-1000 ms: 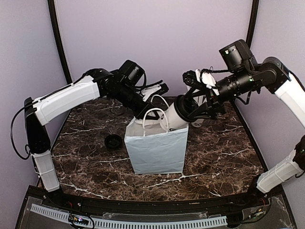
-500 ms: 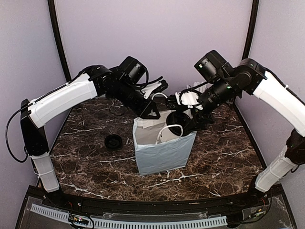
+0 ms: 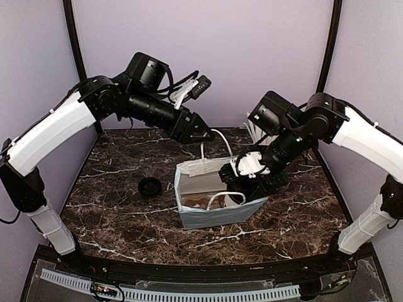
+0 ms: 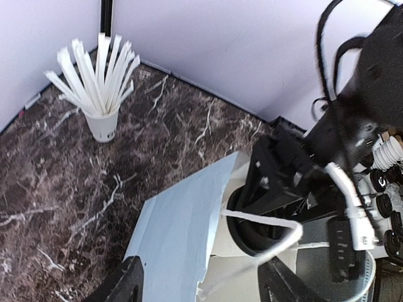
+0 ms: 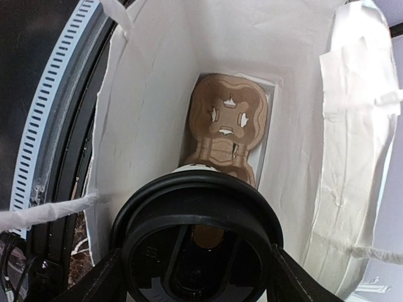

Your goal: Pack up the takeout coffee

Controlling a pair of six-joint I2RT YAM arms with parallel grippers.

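Left tool (image 4: pixel 201 286) lifted, apart; right tool (image 5: pixel 195 277) clamps takeout coffee (image 5: pixel 195 217) inside bag (image 5: pixel 145 94), above carrier (image 5: pixel 230 119).

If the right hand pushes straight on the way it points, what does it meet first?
Probably the brown cup carrier on the bag floor, touched by its takeout coffee; depth unclear.

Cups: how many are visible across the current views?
2. The takeout coffee, lidded, is held by the right tool inside the white paper bag; a cup of white sticks stands on the table by the back wall. Others may be hidden.
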